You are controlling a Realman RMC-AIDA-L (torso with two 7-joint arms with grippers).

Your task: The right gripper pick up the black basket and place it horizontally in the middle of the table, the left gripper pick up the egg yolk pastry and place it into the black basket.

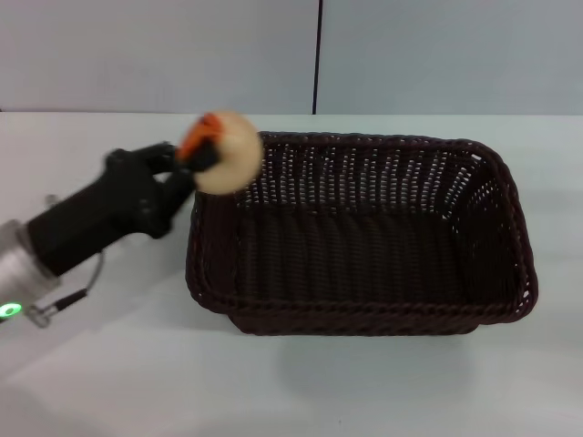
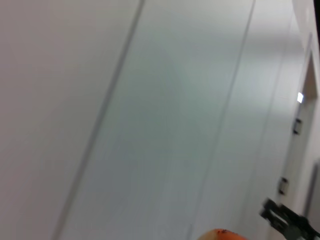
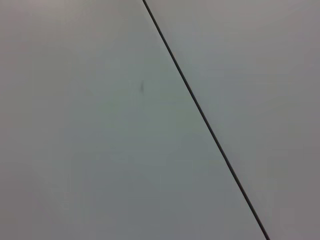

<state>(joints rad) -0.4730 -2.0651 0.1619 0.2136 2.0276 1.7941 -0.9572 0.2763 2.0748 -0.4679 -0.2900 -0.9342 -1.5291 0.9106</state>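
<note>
1. One table (image 1: 383,391), plain white, carries everything; bare surface shows on all sides of the basket, with the widest open stretch along the near edge and to the left under the arm.
2. One black basket (image 1: 364,314) sits flat near the middle of the table, long side running left to right, its opening facing up. The inside looks empty. Its braided rim and flaring slatted walls stand clear of any other object.
3. One left tool (image 1: 202,157) reaches in from the left on a black wrist, raised above the table at the basket's far-left corner. Its two short black fingers are clamped on the pastry.
4. One egg yolk pastry (image 1: 232,155), a pale round ball with an orange patch, is held in the air over the basket's left rim, not yet inside. In the left wrist view only its orange top (image 2: 222,235) peeks in at the edge.
5. The right tool appears only at the lower right of the left wrist view; the right wrist view shows only a pale wall with a dark seam.
</note>
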